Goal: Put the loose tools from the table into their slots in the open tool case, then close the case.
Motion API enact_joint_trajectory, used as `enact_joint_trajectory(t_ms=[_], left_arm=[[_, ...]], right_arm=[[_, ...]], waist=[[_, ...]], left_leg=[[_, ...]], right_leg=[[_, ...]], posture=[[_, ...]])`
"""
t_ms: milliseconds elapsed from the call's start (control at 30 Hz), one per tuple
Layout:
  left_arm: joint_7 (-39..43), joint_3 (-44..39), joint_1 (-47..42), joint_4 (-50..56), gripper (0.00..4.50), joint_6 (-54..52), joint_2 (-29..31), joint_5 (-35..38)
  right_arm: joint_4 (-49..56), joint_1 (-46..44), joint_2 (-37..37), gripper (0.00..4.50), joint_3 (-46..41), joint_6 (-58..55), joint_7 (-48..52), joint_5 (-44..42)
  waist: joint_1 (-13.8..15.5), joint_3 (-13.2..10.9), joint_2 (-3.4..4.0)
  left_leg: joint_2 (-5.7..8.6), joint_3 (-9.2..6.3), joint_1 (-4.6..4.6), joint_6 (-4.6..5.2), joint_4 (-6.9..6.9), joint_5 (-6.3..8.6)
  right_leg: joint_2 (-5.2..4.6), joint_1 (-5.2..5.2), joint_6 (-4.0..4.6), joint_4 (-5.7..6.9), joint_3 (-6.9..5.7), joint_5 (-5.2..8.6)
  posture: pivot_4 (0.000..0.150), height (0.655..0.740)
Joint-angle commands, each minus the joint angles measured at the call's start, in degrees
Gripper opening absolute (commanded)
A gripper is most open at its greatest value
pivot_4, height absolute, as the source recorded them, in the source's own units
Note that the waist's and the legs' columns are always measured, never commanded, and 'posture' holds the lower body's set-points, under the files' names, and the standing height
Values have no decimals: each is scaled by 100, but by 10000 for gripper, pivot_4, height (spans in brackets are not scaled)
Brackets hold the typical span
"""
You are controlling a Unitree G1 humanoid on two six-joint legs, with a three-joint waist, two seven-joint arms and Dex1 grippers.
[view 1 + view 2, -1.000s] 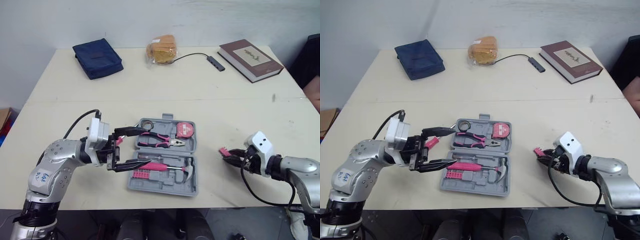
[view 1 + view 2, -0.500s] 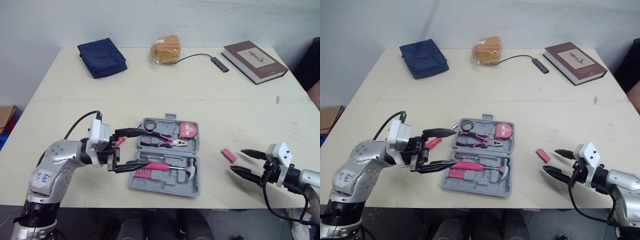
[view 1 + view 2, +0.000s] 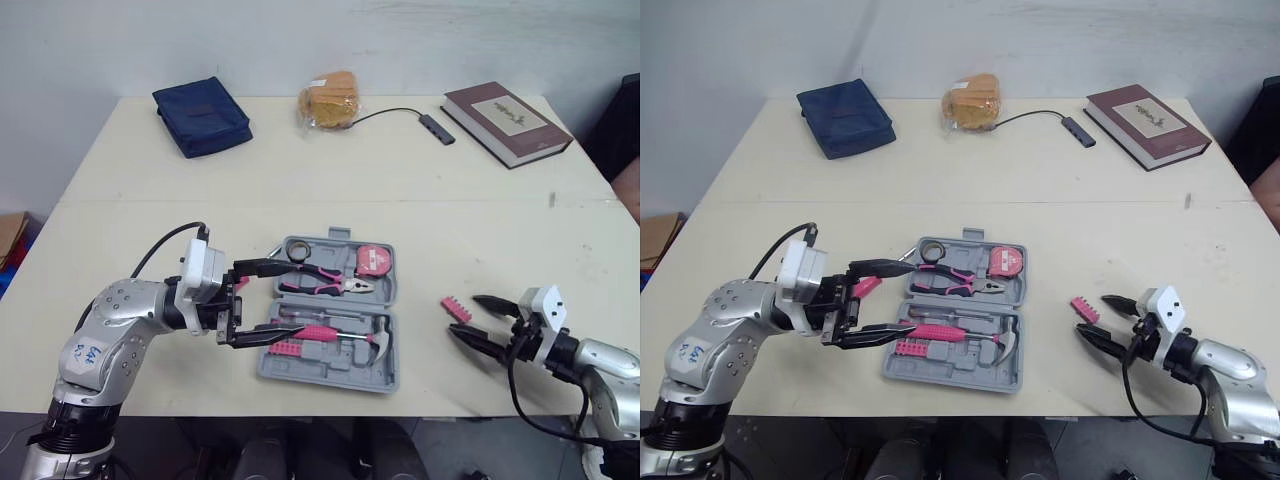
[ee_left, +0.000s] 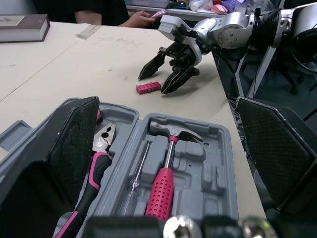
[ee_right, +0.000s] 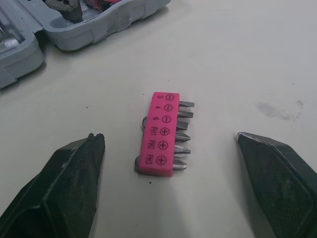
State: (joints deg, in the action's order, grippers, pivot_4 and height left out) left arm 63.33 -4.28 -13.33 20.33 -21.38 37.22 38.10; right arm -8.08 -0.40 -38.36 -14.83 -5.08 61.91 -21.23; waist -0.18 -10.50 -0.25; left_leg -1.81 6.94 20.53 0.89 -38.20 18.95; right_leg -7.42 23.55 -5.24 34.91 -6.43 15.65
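Left eye view: a small pink plastic bit holder (image 3: 456, 310) lies just right of the grey plastic tool case (image 3: 325, 378). The right gripper (image 3: 467, 316) is spread beside it, and the left gripper (image 3: 293, 298) is spread at the case's left edge.

Right wrist view — the strip sits untouched between the black fingers (image 5: 64, 188). It looks light, stiff and probably slick — pinch across the pink body.

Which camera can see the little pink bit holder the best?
The right wrist view. The pink bit holder lies close up there, its bits and labels readable. The eye views show a small pink strip right of the tool case; the left wrist view shows it far off.
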Motion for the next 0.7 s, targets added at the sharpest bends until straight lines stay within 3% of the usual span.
enact_joint_trajectory(t_ms=[33, 167, 200, 267, 433, 467, 567, 700], left_arm=[[39, -56, -51, 212, 45000, 4, 85, 87], [113, -52, -104, 142, 45000, 24, 118, 59], [134, -60, -116, 124, 45000, 28, 125, 64], [163, -61, -132, 111, 45000, 36, 137, 76], [389, -76, -154, 90, 45000, -246, 381, 232], [465, -117, -161, 62, 45000, -300, 467, 271], [644, -167, -157, 42, 45000, -267, 610, 287], [1000, -202, -46, 81, 45000, 0, 687, 296]], right_arm=[[-9, 45, 77, 44523, 150, 3, -109, 70], [-118, 33, 79, 44523, 227, 24, -130, 56], [-144, 27, 88, 42211, 241, 28, -136, 48], [-191, 24, 101, 36219, 257, 38, -139, 35], [-430, 18, 114, 10051, 236, 256, -157, 100], [-479, 22, 118, 7512, 183, 281, -165, 67], [-491, 15, 90, 7582, 122, 480, -29, -26], [346, -43, -30, 7582, 46, 531, 196, -342]], waist=[[0, 0, 0], [-1, 5, -8], [0, 6, -9], [4, 7, -12], [1, 10, -17], [1, 10, -17], [5, 11, -19], [9, 8, -13]], left_leg=[[0, 0, 0, 0, 0, 0], [0, 0, -1, 0, 0, 0], [0, 0, -1, 0, 0, 0], [-1, 0, -1, 0, 0, 0], [-2, -3, 0, -1, 1, 1], [-3, -3, -1, -1, 1, 1], [0, -3, -3, -1, 0, 1], [-1, -4, 0, 0, 2, 1]], right_leg=[[0, 0, 0, 0, 1, 0], [-1, 0, 0, 0, 7, 0], [-1, 0, 0, 0, 7, 0], [-1, -1, 0, 0, 8, 0], [-3, -2, 1, -3, 12, 1], [-2, -2, 1, -3, 12, 1], [-1, -5, 2, -3, 11, 1], [-6, -2, 2, -4, 17, 1]], posture=[[1500, 7400], [1500, 7400], [1500, 7400], [1500, 7400], [1500, 7400], [1500, 7400], [1500, 7400], [1500, 7400]])
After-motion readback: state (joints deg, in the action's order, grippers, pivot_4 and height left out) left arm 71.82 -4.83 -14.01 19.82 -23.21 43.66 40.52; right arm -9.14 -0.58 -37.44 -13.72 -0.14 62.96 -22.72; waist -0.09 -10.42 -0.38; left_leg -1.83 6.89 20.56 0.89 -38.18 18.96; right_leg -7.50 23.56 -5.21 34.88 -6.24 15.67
